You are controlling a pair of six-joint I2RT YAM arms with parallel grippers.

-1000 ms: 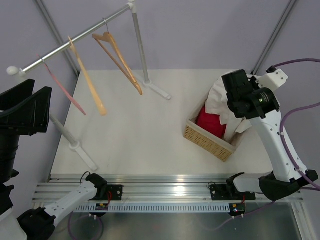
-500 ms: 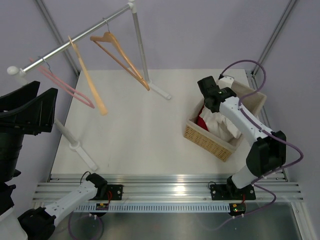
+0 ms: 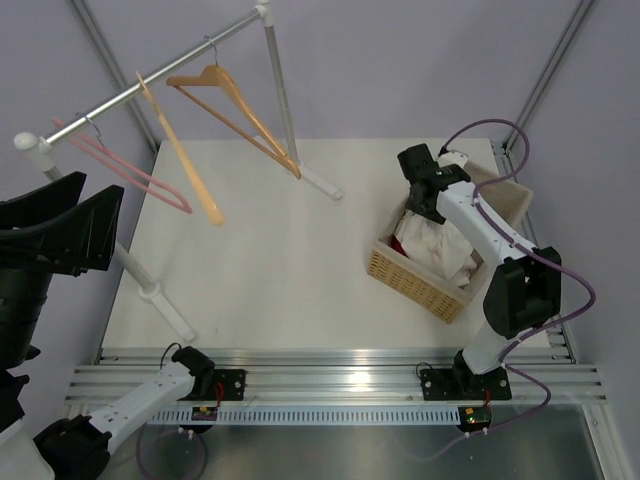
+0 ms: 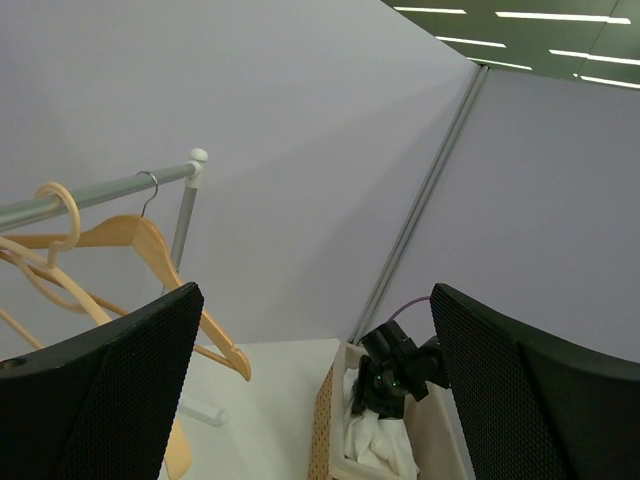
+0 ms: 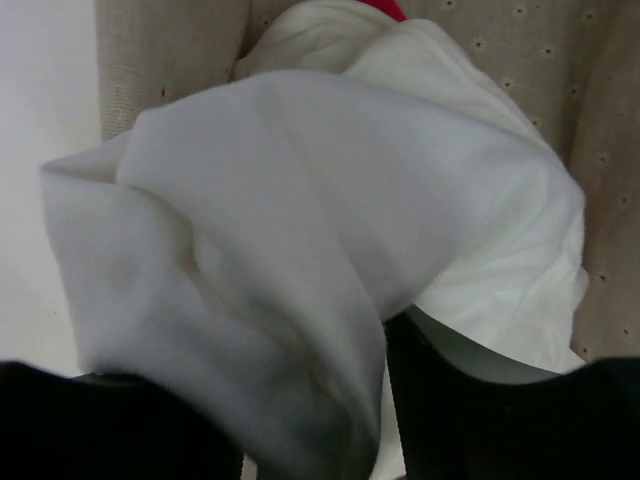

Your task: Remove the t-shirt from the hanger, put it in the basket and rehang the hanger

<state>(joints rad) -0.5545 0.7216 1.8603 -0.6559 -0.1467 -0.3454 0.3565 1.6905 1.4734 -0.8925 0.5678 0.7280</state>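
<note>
Two fingers of the left gripper (image 4: 316, 300), far left, stand wide apart, holding nothing. On the rail (image 3: 150, 85), upper left, I read a pink hanger (image 3: 150, 180), a second wooden hanger (image 3: 185, 165), then the hanger (image 3: 255, 120), bare. At right, the right gripper (image 3: 420, 200) is opening on the t-shirt (image 3: 440, 250), bunched in the wicker basket (image 3: 415, 275) on the counter (image 3: 300, 260).

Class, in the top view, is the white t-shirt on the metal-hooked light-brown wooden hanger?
No; that hanger hangs bare, and the white t-shirt lies in the woven basket.
</note>
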